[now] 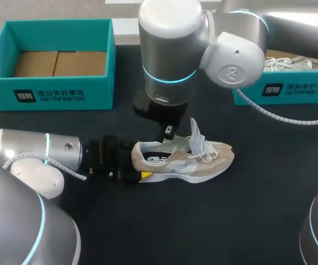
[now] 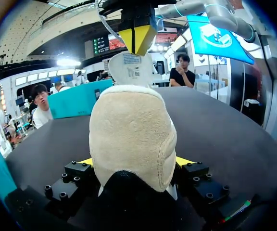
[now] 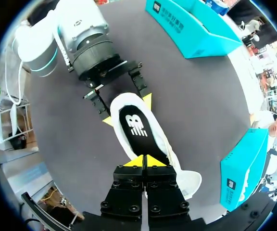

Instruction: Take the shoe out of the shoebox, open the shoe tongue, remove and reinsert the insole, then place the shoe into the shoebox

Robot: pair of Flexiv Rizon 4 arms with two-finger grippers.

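Observation:
A beige and white shoe (image 1: 195, 160) lies on the black table, toe to the right. Its tongue (image 1: 196, 132) stands pulled up, and the black insole (image 3: 137, 126) with a white logo shows inside. My left gripper (image 1: 139, 164) comes in from the left and holds the heel (image 2: 131, 130) between its fingers, a yellow tip on each side. My right arm reaches over from the right. Its gripper (image 3: 144, 161) is shut, tips together, pointing down just over the shoe's opening near the tongue (image 2: 129, 67). I see nothing pinched in it.
A teal shoebox (image 1: 54, 91) with a bare cardboard bottom stands at the back left. A second teal box (image 1: 286, 91) at the back right holds another shoe (image 1: 287, 63). Bare table lies in front of the shoe.

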